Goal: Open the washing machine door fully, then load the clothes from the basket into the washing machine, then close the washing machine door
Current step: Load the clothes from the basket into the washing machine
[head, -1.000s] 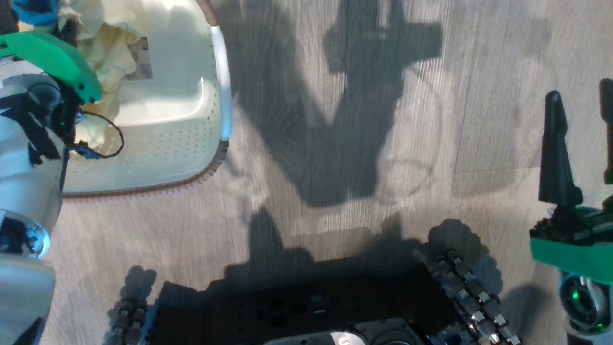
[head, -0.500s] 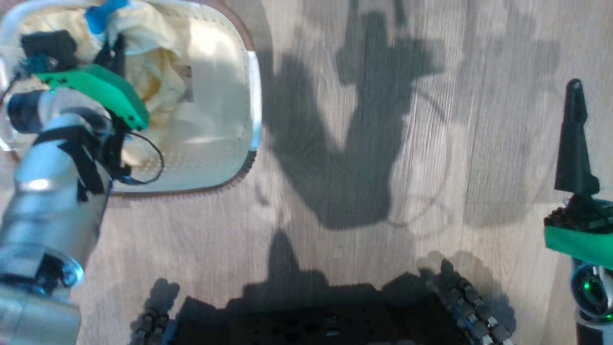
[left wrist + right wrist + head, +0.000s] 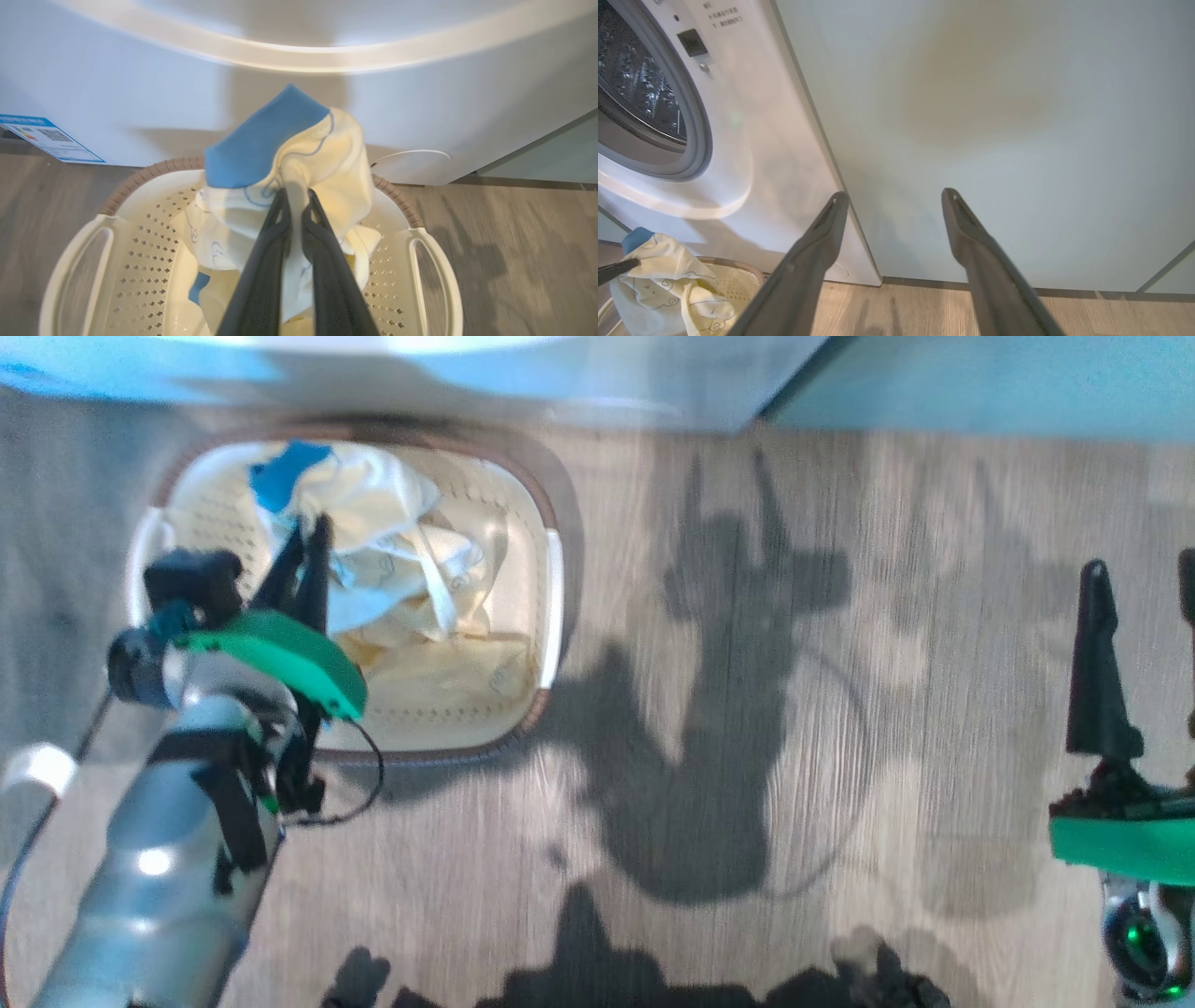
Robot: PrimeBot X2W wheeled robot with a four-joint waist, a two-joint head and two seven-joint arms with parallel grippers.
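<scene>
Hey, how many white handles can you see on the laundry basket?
2. In the left wrist view, one handle sits at the basket's left end, the other handle at its right end; no more seem hidden.

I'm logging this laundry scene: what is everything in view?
White front-loading washing machine: one, white, behind the basket.
Cream perforated plastic basket with brown rim: one, cream-white, on the floor.
Pale yellow fabric clothes with blue patches: heap, number unclear, in the basket.
Small blue label sticker: one, blue, low on the machine.
Pale green cabinet panel: one, pale green, beside the machine.
Grey wood-look floor: one, grey, under the basket.
Left end effector: one, dark, shut on the clothes.
Right end effector: one, dark, open, empty.
</scene>
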